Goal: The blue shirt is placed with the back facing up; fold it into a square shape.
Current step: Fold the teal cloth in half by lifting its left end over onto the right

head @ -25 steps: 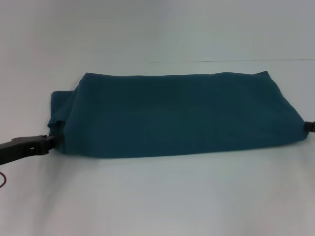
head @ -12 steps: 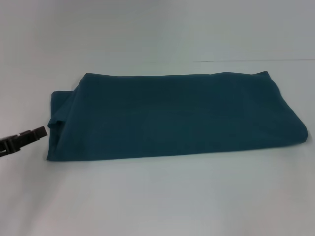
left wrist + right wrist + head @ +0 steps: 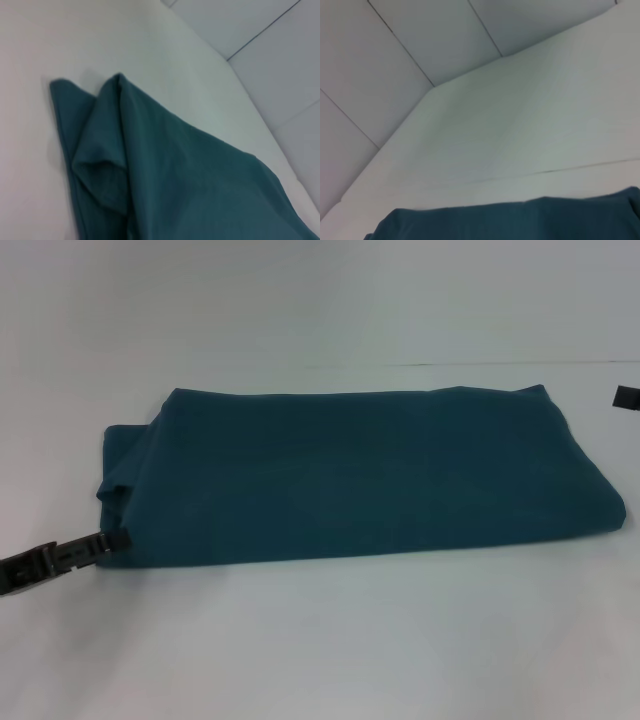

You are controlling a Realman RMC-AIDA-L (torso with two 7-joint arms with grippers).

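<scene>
The blue shirt (image 3: 360,475) lies on the white table as a long, flat, folded band running left to right, plain side up. At its left end a smaller layer (image 3: 118,465) sticks out from under the top fold; the left wrist view shows this bunched corner (image 3: 100,170) close up. My left gripper (image 3: 112,538) reaches in from the left edge, its tip at the shirt's near left corner. Only a small dark piece of my right gripper (image 3: 626,398) shows at the right edge, above and off the shirt's right end. The right wrist view catches the shirt's far edge (image 3: 520,220).
The white table (image 3: 320,640) stretches bare in front of and behind the shirt. A thin seam (image 3: 500,364) runs across it at the back right. Grey floor tiles (image 3: 280,50) lie beyond the table's edge in the wrist views.
My left gripper pulled back to the left off the shirt, then came in again at the near left corner. My right gripper left the shirt's right end and now shows higher up.
</scene>
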